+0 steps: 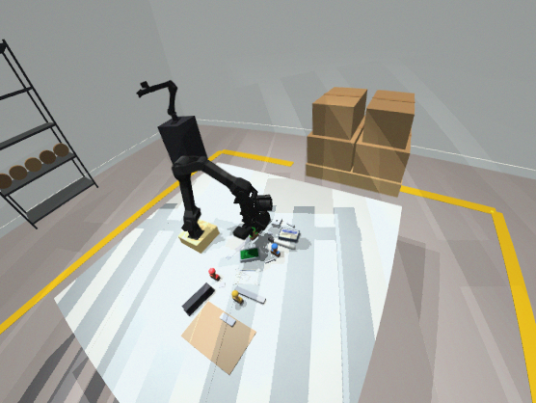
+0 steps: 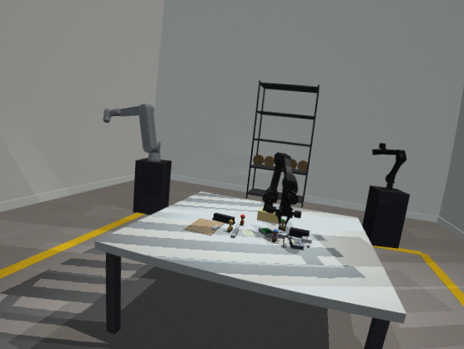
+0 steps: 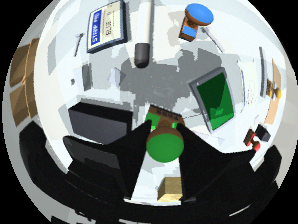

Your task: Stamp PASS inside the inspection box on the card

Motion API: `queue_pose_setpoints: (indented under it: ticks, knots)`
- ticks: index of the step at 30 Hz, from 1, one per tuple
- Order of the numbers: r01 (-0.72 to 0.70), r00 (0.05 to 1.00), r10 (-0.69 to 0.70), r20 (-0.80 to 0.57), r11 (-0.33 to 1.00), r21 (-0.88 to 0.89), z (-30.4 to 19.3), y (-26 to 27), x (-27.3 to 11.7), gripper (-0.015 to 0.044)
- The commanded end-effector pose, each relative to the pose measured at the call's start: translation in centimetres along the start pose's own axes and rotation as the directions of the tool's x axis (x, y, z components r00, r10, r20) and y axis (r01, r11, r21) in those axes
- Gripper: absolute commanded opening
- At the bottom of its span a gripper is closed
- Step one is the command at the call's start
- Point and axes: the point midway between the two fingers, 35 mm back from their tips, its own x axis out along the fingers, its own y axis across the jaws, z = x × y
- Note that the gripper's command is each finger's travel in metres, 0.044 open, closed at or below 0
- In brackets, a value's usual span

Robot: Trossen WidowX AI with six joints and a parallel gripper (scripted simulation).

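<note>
In the wrist view, a dark block (image 2: 299, 232) (image 3: 100, 125) lies just left of the tool (image 1: 253, 234) (image 2: 282, 221) (image 3: 165, 122). Beyond the tool are a labelled case (image 1: 289, 234) (image 2: 296, 244) (image 3: 107, 26), a white cylinder with a dark end (image 3: 142, 30) and a blue-topped stamp (image 1: 275, 249) (image 2: 275, 235) (image 3: 199, 15). Off to its right stand a red-topped stamp (image 1: 213, 273) (image 2: 243, 218) (image 3: 252, 140) and, farther out, a yellow-topped one (image 1: 236, 295) (image 2: 230, 225). A tan sheet (image 1: 222, 339) (image 2: 202, 226) lies well apart from the tool, flat. Stacked cartons (image 1: 339, 116) (image 3: 22, 85) sit far off to its left.
</note>
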Motion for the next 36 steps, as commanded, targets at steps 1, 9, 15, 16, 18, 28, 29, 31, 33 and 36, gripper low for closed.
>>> queue_pose_setpoints:
  ticks: [1, 9, 15, 16, 18, 28, 29, 31, 33, 36]
  knots:
    - [-0.004, 1.0, 0.004, 0.001, 1.0, -0.004, 0.0, 0.1, -0.3, 0.0]
    - [-0.004, 1.0, 0.004, 0.001, 1.0, -0.004, 0.0, 0.1, -0.7, 0.0]
    - [-0.005, 1.0, 0.005, 0.001, 1.0, -0.004, 0.0, 0.1, -1.0, 0.0]
    - [-0.005, 1.0, 0.005, 0.001, 1.0, -0.004, 0.0, 0.1, -1.0, 0.0]
    - [-0.005, 1.0, 0.005, 0.001, 1.0, -0.004, 0.0, 0.1, -1.1, 0.0]
    - [-0.005, 1.0, 0.005, 0.001, 1.0, -0.004, 0.0, 0.1, -1.6, 0.0]
    - [-0.005, 1.0, 0.005, 0.001, 1.0, -0.004, 0.0, 0.1, -1.7, 0.0]
    - [-0.005, 1.0, 0.005, 0.001, 1.0, -0.004, 0.0, 0.1, -1.8, 0.0]
    - [-0.005, 1.0, 0.005, 0.001, 1.0, -0.004, 0.0, 0.1, -1.9, 0.0]
    - [-0.006, 1.0, 0.006, 0.001, 1.0, -0.004, 0.0, 0.1, -2.0, 0.0]
